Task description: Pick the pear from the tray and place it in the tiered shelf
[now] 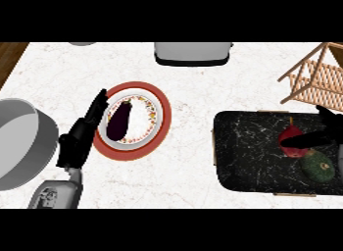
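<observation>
Black marble tray (247,147) with red pear (291,139) and green fruit (319,165).

On the counter (203,88) there is 1 tray (254,147), dark and marbled, and on it lie 2 pieces of produce: 1 red pear (290,139) and 1 green, round fruit (319,165). There is 1 plate (134,120), red-rimmed, carrying 1 eggplant (118,121). At the right stands 1 wooden shelf (325,78). At the left edge sits 1 grey pot (12,142), and at the far edge 1 toaster (193,53). 2 black hands show: 1 left hand (79,139) and 1 right hand (332,130).
</observation>
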Controlling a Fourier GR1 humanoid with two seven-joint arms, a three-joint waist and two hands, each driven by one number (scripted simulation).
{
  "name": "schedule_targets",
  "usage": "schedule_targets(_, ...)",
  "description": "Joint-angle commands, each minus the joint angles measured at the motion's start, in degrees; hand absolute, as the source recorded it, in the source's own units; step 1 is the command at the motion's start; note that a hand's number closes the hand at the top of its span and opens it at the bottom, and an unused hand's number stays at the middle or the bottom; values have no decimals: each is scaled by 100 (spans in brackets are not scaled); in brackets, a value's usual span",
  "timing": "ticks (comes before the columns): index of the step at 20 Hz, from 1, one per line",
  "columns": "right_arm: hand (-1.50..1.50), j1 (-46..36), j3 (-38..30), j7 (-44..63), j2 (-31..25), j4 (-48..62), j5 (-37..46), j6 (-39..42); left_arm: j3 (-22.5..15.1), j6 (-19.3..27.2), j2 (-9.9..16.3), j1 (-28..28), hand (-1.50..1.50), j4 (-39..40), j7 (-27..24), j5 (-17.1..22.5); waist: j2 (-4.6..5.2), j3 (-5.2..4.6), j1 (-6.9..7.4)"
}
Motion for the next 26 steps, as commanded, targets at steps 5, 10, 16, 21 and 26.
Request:
schedule_targets(5,-150,-225,174,-87,356,336,220,-67,38,14,-99,-12,0,-102,36,-40,0,0,7)
schedule_targets(10,150,128,337,-365,157,14,351,315,50,-13,-77,-128,0,-100,306,-85,-3,0,-7)
schedule_targets(16,150,73,473,-491,328,-19,868,-49,175,-132,-11,-157,0,6,72,-36,0,0,-1)
schedule_targets(21,150,397,1614,-1294,317,-1148,1348,271,161,-52,-81,-54,0,197,-215,-64,-12,-5,-9)
schedule_targets(26,150,1534,1903,-1776,314,-2378,1636,-61,216,-183,51,77,0,98,-122,-14,-18,-1,-66)
